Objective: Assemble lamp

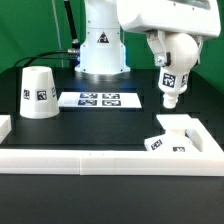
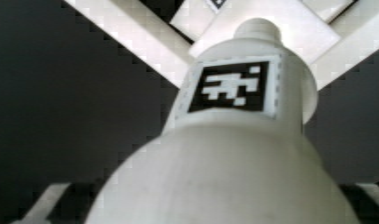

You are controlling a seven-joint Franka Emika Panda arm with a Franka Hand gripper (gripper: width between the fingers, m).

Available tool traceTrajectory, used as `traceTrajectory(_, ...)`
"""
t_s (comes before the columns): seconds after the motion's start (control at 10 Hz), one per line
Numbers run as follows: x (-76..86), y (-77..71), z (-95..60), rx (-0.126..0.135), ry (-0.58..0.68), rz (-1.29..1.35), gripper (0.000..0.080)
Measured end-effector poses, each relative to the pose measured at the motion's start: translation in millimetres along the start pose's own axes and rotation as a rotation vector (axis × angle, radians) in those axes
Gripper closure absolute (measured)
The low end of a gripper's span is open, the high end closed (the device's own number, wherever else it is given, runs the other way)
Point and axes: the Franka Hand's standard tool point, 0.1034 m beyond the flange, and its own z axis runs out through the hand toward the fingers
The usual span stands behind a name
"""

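Observation:
My gripper (image 1: 168, 70) is shut on the white bulb (image 1: 170, 90) and holds it in the air, narrow neck down, at the exterior view's right. The blocky white base (image 1: 175, 133) lies on the table just below and in front of it. The tapered shade (image 1: 38, 92) stands wide end down at the exterior view's left. In the wrist view the bulb (image 2: 221, 140) with its tag fills the picture, and the angular base (image 2: 141, 35) shows beyond its neck.
The marker board (image 1: 98, 99) lies flat mid-table in front of the robot's pedestal (image 1: 100, 50). A long white rail border (image 1: 90, 160) runs along the front edge and turns up at both ends. The table is black.

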Motion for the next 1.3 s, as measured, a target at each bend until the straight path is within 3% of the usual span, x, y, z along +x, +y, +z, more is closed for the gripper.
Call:
traceTrajectory(0.7,6.7,-3.6,18.8,0.015,-0.004,0.002,0.0223)
traceTrajectory(1.3,1.4,-8.3,30.9,0.023,-0.013,0.002,0.0223)
